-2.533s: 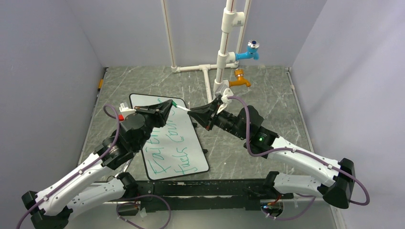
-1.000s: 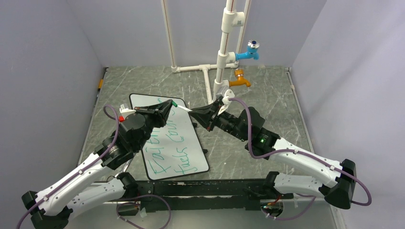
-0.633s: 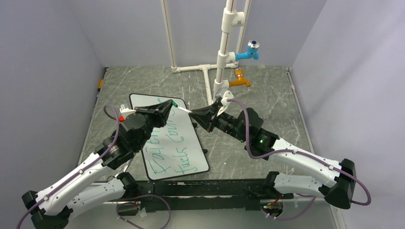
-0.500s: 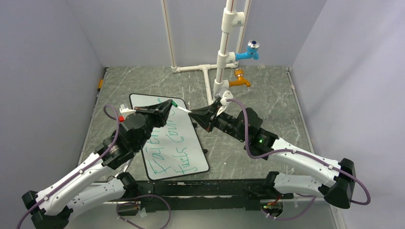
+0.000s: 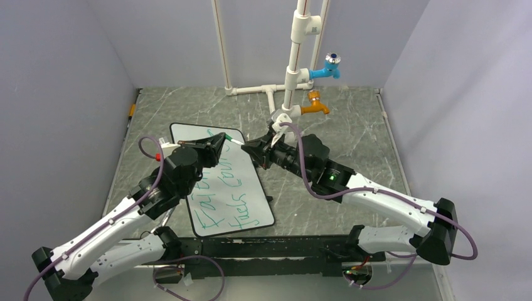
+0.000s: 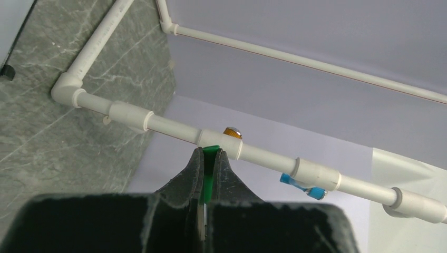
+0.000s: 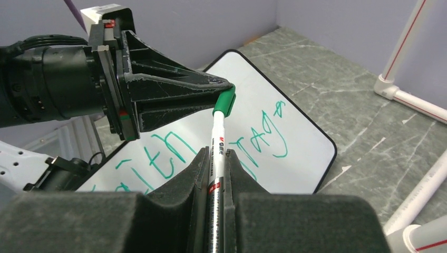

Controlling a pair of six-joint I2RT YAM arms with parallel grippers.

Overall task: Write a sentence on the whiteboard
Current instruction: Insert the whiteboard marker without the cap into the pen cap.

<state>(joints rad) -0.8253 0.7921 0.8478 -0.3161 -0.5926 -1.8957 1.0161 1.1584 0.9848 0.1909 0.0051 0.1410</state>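
Both arms meet above the far end of the whiteboard [image 5: 260, 204], which lies flat on the grey marbled table [image 5: 351, 125], left of centre, its long side running near to far. The sentence [image 5: 240, 210] is in green handwriting in two lines; its far end is hidden under the arms in the top view. Right gripper [image 7: 217, 158]: jaws narrow, clamped on the white barrel of a marker [image 7: 216, 138], barrel lying along the gap and pointing toward the left arm. Left gripper [image 7: 226, 87]: jaws nearly together, fingertips pinching the green cap [image 7: 225, 103] on the marker's end; left wrist view confirms green cap [image 6: 210, 174] squeezed between the two fingers. Marker is off the board and level between the two grippers. Cannot tell whether the cap is fully seated. White pipe frame [image 5: 290, 75] stands beyond, well apart from the board.
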